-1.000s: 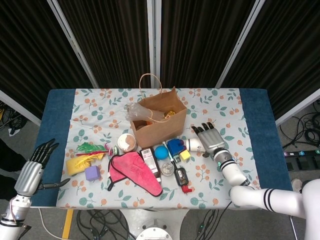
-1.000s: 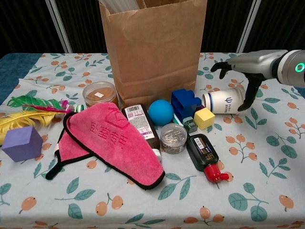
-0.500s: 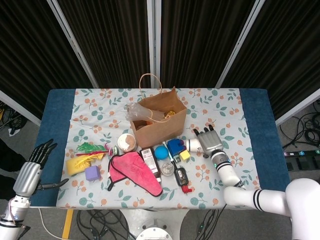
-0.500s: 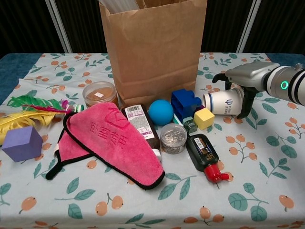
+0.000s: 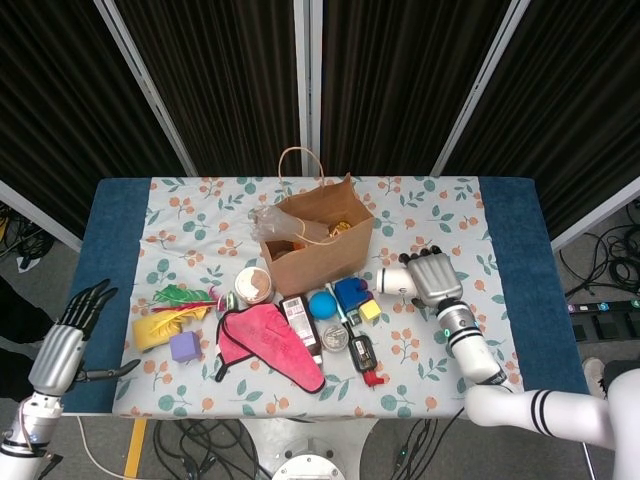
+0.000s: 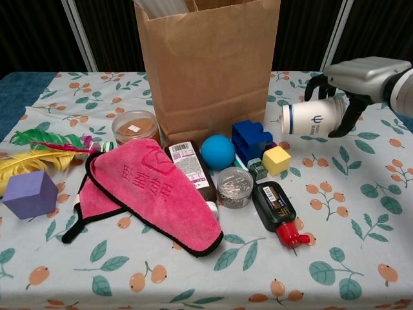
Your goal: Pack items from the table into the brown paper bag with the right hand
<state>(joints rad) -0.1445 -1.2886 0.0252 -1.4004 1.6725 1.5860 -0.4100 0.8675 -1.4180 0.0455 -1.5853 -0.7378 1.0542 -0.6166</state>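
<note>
Bag [image 6: 206, 64] at table [image 6: 361, 213] centre-rear; towel [image 6: 155, 194], bottle [image 6: 190, 169], ball [image 6: 217, 152], tin [image 6: 235, 186] in front; cube [image 6: 29, 194], feather [image 6: 29, 161] left; cup [image 6: 313, 118] right, in right hand [image 6: 361, 81].

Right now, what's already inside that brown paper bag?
From the head view, the brown paper bag holds something gold and shiny and crinkled clear plastic sticking out the top. Anything deeper is hidden by its walls.

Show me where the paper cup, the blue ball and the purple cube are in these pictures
paper cup [image 6: 313, 119], chest view, on its white side wall by the blue logo.
blue ball [image 6: 217, 152], chest view, on the middle of its front.
purple cube [image 6: 30, 194], chest view, on its front face.
</note>
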